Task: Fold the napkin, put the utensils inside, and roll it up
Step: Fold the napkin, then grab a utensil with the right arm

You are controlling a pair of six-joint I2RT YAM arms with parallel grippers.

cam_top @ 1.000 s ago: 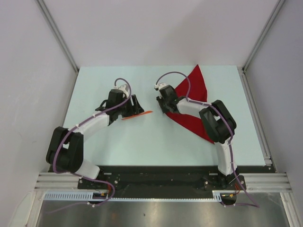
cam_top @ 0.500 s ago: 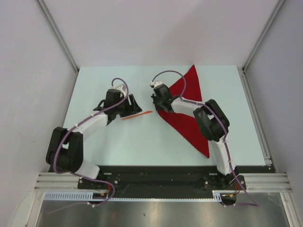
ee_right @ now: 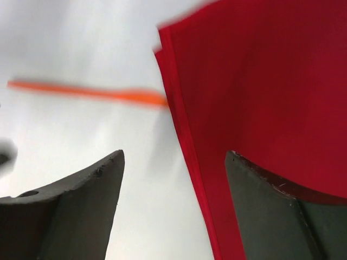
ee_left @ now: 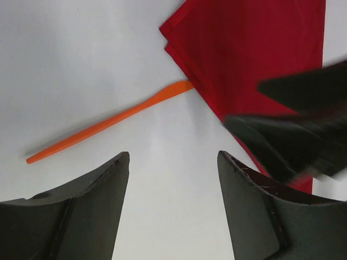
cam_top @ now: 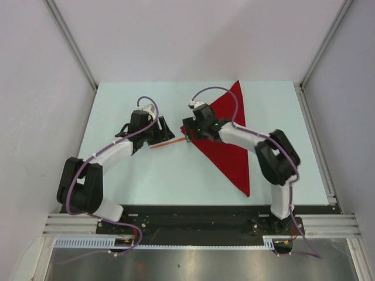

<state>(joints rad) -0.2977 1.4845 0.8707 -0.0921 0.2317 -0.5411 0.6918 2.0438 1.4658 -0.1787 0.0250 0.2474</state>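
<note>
The red napkin (cam_top: pixel 224 155) lies flat on the table, folded into a triangle with one corner pointing left. Its doubled edge shows in the left wrist view (ee_left: pixel 244 59) and the right wrist view (ee_right: pixel 260 86). The orange utensil (cam_top: pixel 168 143) lies on the table just left of that corner, its tip touching the cloth edge (ee_left: pixel 108 122); it is blurred in the right wrist view (ee_right: pixel 92 93). My right gripper (cam_top: pixel 188 132) hangs open over the napkin's left corner, with the cloth edge running between its jaws (ee_right: pixel 173 154). My left gripper (cam_top: pixel 168 133) is open and empty above the bare table (ee_left: pixel 173 154), beside the utensil.
The pale table (cam_top: pixel 146 175) is walled by white panels at the back and sides. A metal rail (cam_top: pixel 316 140) runs along its right edge. The right gripper's dark body (ee_left: pixel 293 130) sits close by in the left wrist view.
My right gripper dragged the napkin's corner left, then opened and let it go. The cloth now lies flatter and reaches the utensil's tip. The left arm has barely moved.
</note>
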